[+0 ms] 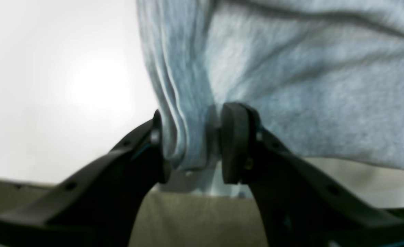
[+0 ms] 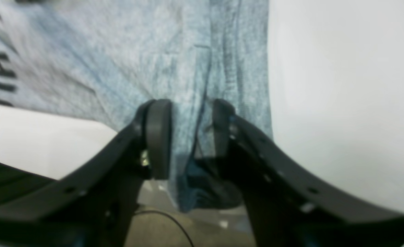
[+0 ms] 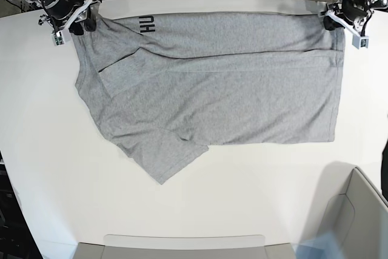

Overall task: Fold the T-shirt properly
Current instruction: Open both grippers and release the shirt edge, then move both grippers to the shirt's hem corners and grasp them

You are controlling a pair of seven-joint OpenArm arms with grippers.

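2 grippers stand at the far edge of the white table (image 3: 242,198), one at each far corner of the T-shirt (image 3: 212,89). The right gripper (image 2: 191,139) has its jaws parted, with a bunched fold of cloth filling most of the gap between the pads; whether they press on it cannot be told. The left gripper (image 1: 191,142) has its jaws apart around a bunched fold that fills most of the gap; whether the pads press on it cannot be told. Judgement: the step in hand is laying down the far edge of a lengthwise fold. To do it well, both claws should let go fully and draw straight back and up, so that neither pad drags the hem or reopens the fold. The 2 corners should be left level with each other. The garment lies spread across the middle of the table, long axis running left to right in the base view, and is heather grey and soft. Shallow creases run along its length. Black lettering (image 3: 147,25) shows only partly, near the right gripper's corner, and the rest of the visible face is plain. 1 sleeve (image 3: 167,156) juts out toward the near side, unfolded. The hem edge on the left gripper's side looks straight; the opposite end is ragged and will need squaring.
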